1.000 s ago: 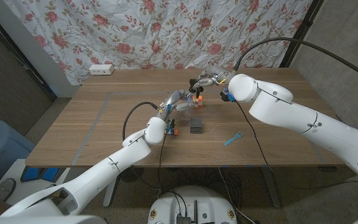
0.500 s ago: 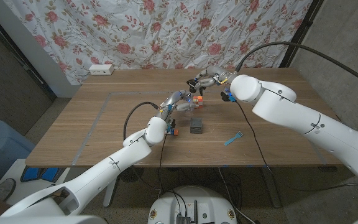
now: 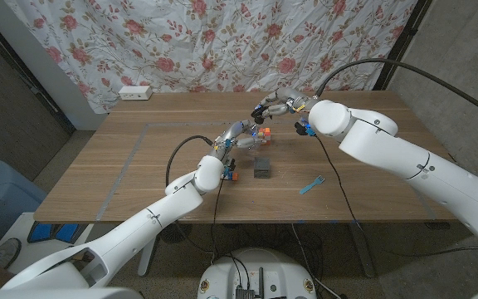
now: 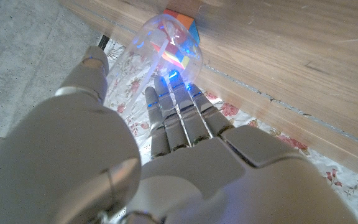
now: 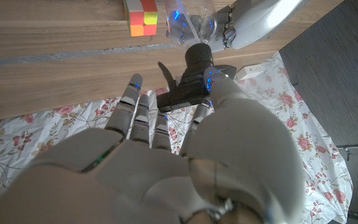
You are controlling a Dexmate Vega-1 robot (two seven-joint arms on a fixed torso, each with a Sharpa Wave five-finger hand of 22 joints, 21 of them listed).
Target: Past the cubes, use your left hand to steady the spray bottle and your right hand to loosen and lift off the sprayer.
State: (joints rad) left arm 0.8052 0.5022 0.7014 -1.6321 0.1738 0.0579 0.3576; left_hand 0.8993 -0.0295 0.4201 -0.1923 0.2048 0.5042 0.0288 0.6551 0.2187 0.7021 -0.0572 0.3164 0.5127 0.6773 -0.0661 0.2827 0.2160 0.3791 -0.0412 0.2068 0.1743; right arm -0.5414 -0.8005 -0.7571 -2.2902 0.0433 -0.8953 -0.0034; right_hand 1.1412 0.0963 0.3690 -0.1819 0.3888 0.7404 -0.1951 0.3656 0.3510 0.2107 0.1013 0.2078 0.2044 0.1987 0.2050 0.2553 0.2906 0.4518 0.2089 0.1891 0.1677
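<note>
- Bottle (image 3: pixel 248 143): clear plastic spray bottle, standing at the centre of the head view, slightly above the middle of the wooden table (image 3: pixel 139 178); in the left wrist view its transparent body (image 4: pixel 166 46) shows coloured light through it.
- Sprayer (image 5: pixel 191 81): black trigger head, seen in the right wrist view above the fingers and seated on the bottle's neck; in the head view it sits at centre top, just above the bottle (image 3: pixel 264 108).
- Left hand (image 3: pixel 232 134): at centre of the head view, fingers wrapped around the bottle body; the left wrist view shows fingers (image 4: pixel 179 115) and thumb on either side of the clear wall.
- Right hand (image 3: pixel 277 105): at upper centre of the head view, pinching the sprayer between thumb and fingers; the right wrist view shows the other fingers (image 5: pixel 138 112) stretched out alongside.
- Cubes (image 3: pixel 262 131): small stack of orange, red and yellow blocks, just right of the bottle in the head view; also at the upper edge of the right wrist view (image 5: pixel 142 15).
- Dark block (image 3: pixel 262 168): grey-black, below the bottle, centre of the head view.
- Blue fork (image 3: pixel 310 184): flat, lower right of centre on the table.
- Power strip (image 3: pixel 135 93): white, upper left, at the table's far edge.
- Curtain (image 3: pixel 181 41): floral, across the top of the head view.
</note>
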